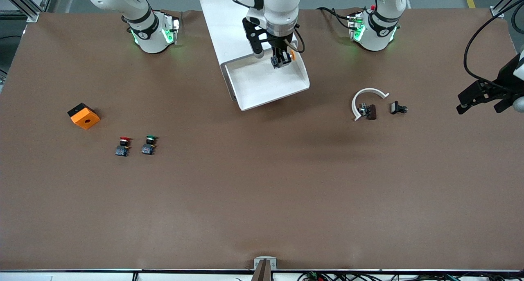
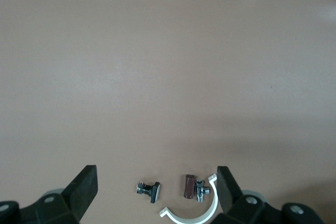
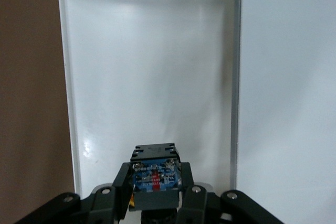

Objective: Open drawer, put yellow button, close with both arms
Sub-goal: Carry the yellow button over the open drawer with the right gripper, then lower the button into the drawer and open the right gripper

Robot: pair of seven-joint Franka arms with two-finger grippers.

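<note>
The drawer point(image 1: 262, 88) stands pulled out of the top of the white cabinet point(image 1: 221, 27), toward the front camera, and its white tray point(image 3: 147, 66) holds nothing. My right gripper point(image 1: 281, 62) hangs over the tray close to the cabinet, shut on the yellow button point(image 1: 286, 57). The button's orange cap sticks out sideways. In the right wrist view its black-and-blue body point(image 3: 154, 174) sits clamped between the fingers of the right gripper point(image 3: 155, 184). My left gripper point(image 1: 481, 104) waits open over the table at the left arm's end, holding nothing point(image 2: 156, 177).
A red-capped button point(image 1: 123, 146) and a green-capped one point(image 1: 149, 144) lie toward the right arm's end, beside an orange box point(image 1: 84, 115). A white curved clamp point(image 1: 366, 97), a brown-and-metal part point(image 1: 368, 111) and a small black part point(image 1: 398, 108) lie under the left gripper's reach.
</note>
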